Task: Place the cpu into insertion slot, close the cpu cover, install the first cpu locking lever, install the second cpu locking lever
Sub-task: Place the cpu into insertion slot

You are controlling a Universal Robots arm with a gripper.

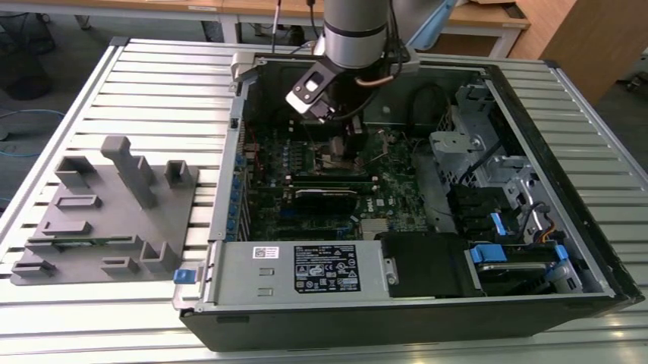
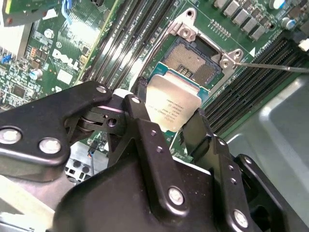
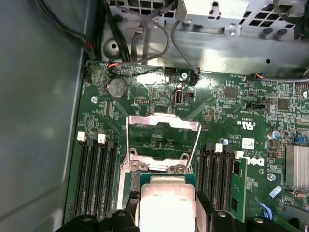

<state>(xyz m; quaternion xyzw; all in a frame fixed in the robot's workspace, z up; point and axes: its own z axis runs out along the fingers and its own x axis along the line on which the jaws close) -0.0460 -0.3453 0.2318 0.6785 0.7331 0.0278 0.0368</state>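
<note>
My gripper (image 2: 169, 116) is shut on the cpu (image 2: 174, 107), a silver-topped square chip held by its edges between the two black fingers (image 2: 140, 121). In the second wrist view the chip hangs just over the near edge of the insertion slot (image 2: 189, 60), whose pin field lies bare. In the first wrist view the cpu (image 3: 166, 199) sits between the fingers of the gripper (image 3: 166, 215), and the cpu cover (image 3: 164, 121) stands swung up behind it. A thin locking lever (image 2: 270, 66) sticks out to the side. In the exterior view the gripper (image 1: 342, 144) is low inside the case, over the motherboard.
Black memory slots (image 3: 96, 179) flank the socket on both sides. The open computer case (image 1: 597, 250) lies on a slatted table, with a power supply (image 1: 303, 269) at its front and drive cages (image 1: 486, 159) on the exterior view's right. A grey fixture (image 1: 111, 212) stands on the exterior view's left.
</note>
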